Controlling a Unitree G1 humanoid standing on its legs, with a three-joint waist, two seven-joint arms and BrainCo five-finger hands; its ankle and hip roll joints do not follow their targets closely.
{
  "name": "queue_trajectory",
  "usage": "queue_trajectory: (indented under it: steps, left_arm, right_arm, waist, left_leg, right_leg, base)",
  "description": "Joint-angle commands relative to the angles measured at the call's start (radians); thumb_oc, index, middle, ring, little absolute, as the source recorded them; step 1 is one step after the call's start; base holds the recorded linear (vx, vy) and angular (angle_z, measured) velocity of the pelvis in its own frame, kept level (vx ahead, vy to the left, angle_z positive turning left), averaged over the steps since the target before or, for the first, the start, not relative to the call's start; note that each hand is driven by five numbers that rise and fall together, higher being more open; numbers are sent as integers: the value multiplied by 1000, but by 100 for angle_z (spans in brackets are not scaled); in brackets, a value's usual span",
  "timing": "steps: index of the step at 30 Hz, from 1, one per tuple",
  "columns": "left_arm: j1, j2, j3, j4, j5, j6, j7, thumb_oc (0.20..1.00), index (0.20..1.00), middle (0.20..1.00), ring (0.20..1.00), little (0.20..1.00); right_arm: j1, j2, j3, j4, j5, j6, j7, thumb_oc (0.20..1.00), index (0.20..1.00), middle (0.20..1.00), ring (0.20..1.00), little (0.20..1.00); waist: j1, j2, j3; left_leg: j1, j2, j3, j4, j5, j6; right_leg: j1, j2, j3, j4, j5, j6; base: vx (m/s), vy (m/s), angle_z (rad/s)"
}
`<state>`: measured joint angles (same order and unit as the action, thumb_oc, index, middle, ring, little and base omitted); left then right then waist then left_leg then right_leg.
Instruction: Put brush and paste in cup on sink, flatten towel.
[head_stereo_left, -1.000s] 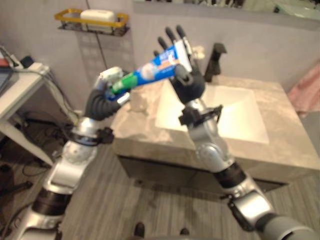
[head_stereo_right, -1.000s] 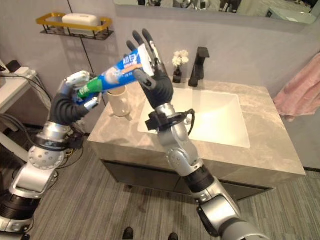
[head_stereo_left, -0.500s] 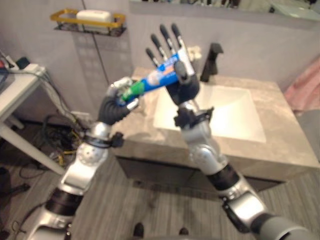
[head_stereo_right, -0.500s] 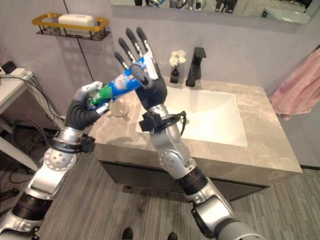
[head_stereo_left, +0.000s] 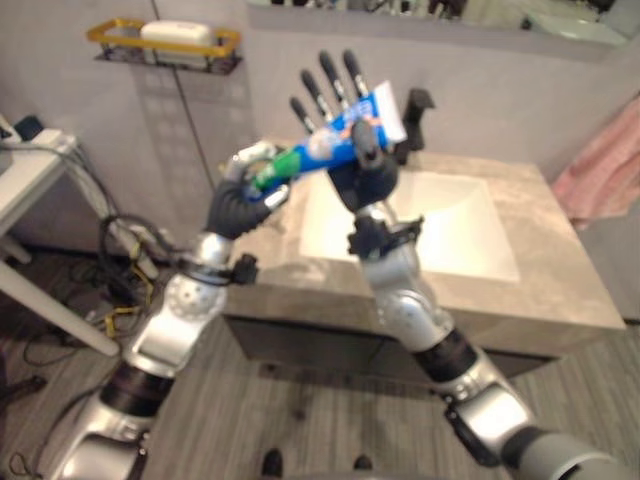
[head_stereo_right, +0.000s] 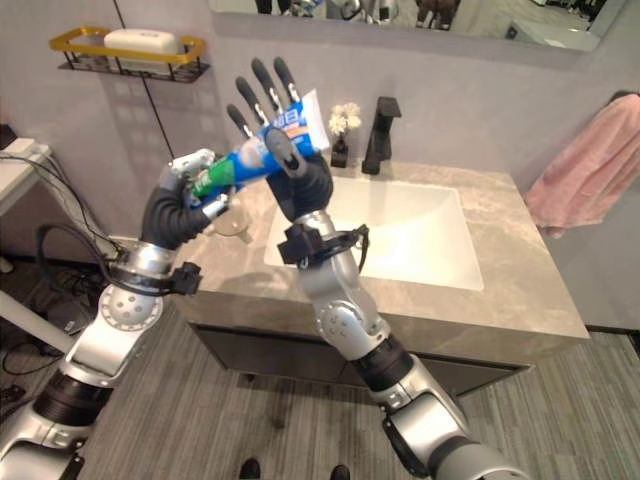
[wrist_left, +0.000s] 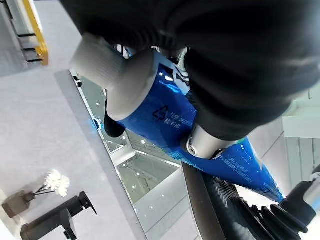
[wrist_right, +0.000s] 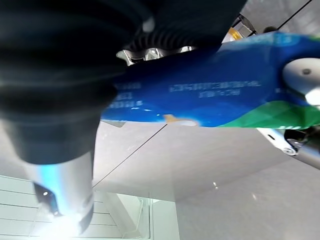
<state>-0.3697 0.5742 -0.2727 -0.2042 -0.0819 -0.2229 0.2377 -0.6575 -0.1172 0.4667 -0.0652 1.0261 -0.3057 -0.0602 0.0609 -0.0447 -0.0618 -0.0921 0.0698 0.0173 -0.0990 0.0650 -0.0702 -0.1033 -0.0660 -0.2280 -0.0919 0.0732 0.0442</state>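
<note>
A blue toothpaste tube (head_stereo_left: 335, 140) with a green cap end hangs in the air above the left part of the sink counter (head_stereo_right: 500, 300), held in my left hand. My left hand (head_stereo_right: 185, 205) is curled round the green cap end. My right hand (head_stereo_right: 300, 180) stands upright with straight fingers, and its thumb is open in front of the tube's blue part near the flat end. The tube's flat white end sticks up past the right hand. A pale cup (head_stereo_right: 232, 222) stands on the counter's left corner, partly behind my left hand. A pink towel (head_stereo_right: 590, 160) hangs at the right.
A white basin (head_stereo_right: 400, 235) is set in the grey stone counter, with a black tap (head_stereo_right: 378, 120) and a small vase of white flowers (head_stereo_right: 343, 130) behind it. A yellow wire shelf with soap (head_stereo_right: 125, 48) hangs on the wall at the left. A white table (head_stereo_left: 25, 185) stands far left.
The camera has shifted. My left hand has come closer to the counter and to my right hand, and the tube's flat end has slid further up past the right hand's thumb.
</note>
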Motion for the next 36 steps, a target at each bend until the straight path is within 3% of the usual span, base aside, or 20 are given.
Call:
queue_trajectory:
  steps: [1, 3, 6, 8, 9, 10, 11, 21, 22, 23, 31, 36]
  left_arm:
    - [-182, 0, -28, 48, -1, -36, 27, 200, 200, 200, 200, 200]
    - [-176, -6, -27, 47, -6, -37, 27, 200, 200, 200, 200, 200]
    - [-175, -8, -35, 45, -11, -39, 23, 200, 200, 200, 200, 200]
    - [-175, -9, -37, 45, -12, -40, 23, 200, 200, 200, 200, 200]
    - [-176, -11, -42, 46, -14, -40, 22, 200, 200, 200, 200, 200]
    - [-177, -11, -43, 47, -16, -39, 23, 200, 200, 200, 200, 200]
    - [-177, -13, -46, 47, -18, -39, 22, 200, 200, 200, 200, 200]
    - [-163, -13, -51, 46, -24, -38, 17, 222, 222, 222, 222, 222]
    - [-163, -13, -51, 46, -24, -38, 17, 454, 454, 454, 454, 454]
    - [-152, 0, -46, 37, -15, -31, 11, 1000, 1000, 1000, 1000, 1000]
    - [-89, 60, -13, 1, 66, -8, 0, 1000, 1000, 1000, 1000, 1000]
    - [28, 136, 70, -55, 99, 1, -44, 1000, 1000, 1000, 1000, 1000]
  right_arm:
    - [-68, 67, 20, -53, 19, -11, 27, 1000, 1000, 1000, 1000, 1000]
    - [-65, 66, 22, -53, 14, -10, 26, 1000, 1000, 1000, 1000, 1000]
    - [-64, 67, 24, -48, 11, -10, 23, 834, 834, 834, 834, 834]
    - [-63, 67, 25, -48, 11, -10, 23, 570, 570, 570, 570, 570]
    - [-62, 71, 26, -46, 12, -12, 21, 523, 523, 523, 523, 523]
    - [-62, 72, 27, -45, 13, -12, 21, 310, 310, 310, 310, 310]
    - [-63, 75, 28, -44, 12, -11, 20, 200, 200, 200, 200, 200]
    - [-57, 83, 25, -45, 17, -22, 16, 200, 200, 200, 200, 200]
    - [-57, 83, 25, -45, 17, -22, 16, 200, 200, 200, 200, 200]
    - [-55, 86, 11, -47, 6, -30, 4, 200, 200, 200, 200, 200]
    - [-45, 93, -60, -65, -61, -67, -49, 200, 200, 200, 200, 200]
    - [-49, 82, -130, -75, -112, -86, -68, 200, 200, 200, 200, 200]
  waist:
    - [6, -21, -34]
    - [4, -19, -35]
    - [3, -18, -35]
    - [4, -17, -35]
    - [4, -17, -35]
    - [3, -17, -35]
    - [3, -16, -35]
    - [5, -9, -34]
    - [4, -9, -34]
    - [7, -7, -34]
    - [27, -4, -26]
    - [58, -4, -18]
  left_leg:
    - [2, 7, -25, 12, -97, 48]
    - [2, 5, -25, 12, -97, 49]
    - [2, 4, -25, 12, -96, 49]
    - [2, 4, -26, 12, -96, 49]
    - [1, 3, -27, 12, -96, 49]
    - [1, 2, -27, 12, -95, 49]
    - [0, 2, -28, 12, -95, 50]
    - [-9, -3, -33, 12, -91, 51]
    - [-9, -3, -34, 12, -91, 51]
    - [-12, -4, -37, 12, -91, 51]
    - [-23, -11, -58, 12, -89, 52]
    - [-36, -20, -90, 12, -84, 52]
  right_leg:
    - [48, -67, -35, 5, -89, 59]
    - [49, -67, -34, 5, -90, 59]
    - [50, -68, -36, 5, -89, 59]
    - [50, -69, -36, 5, -89, 60]
    - [50, -69, -37, 5, -89, 60]
    - [50, -69, -37, 5, -88, 60]
    - [49, -70, -37, 5, -88, 60]
    - [47, -73, -44, 5, -85, 60]
    - [47, -73, -44, 5, -85, 60]
    - [47, -74, -47, 5, -85, 60]
    - [52, -78, -71, 5, -87, 62]
    - [59, -84, -99, 5, -90, 64]
  base:
    - [0, 0, 0]
    - [0, 0, 0]
    - [0, 0, 0]
    - [0, 0, 0]
    - [0, 0, 0]
    - [0, 0, 0]
    - [0, 0, 0]
    - [0, 0, 0]
    - [0, 0, 0]
    - [0, 0, 0]
    - [9, 13, 10]
    - [7, 8, 14]
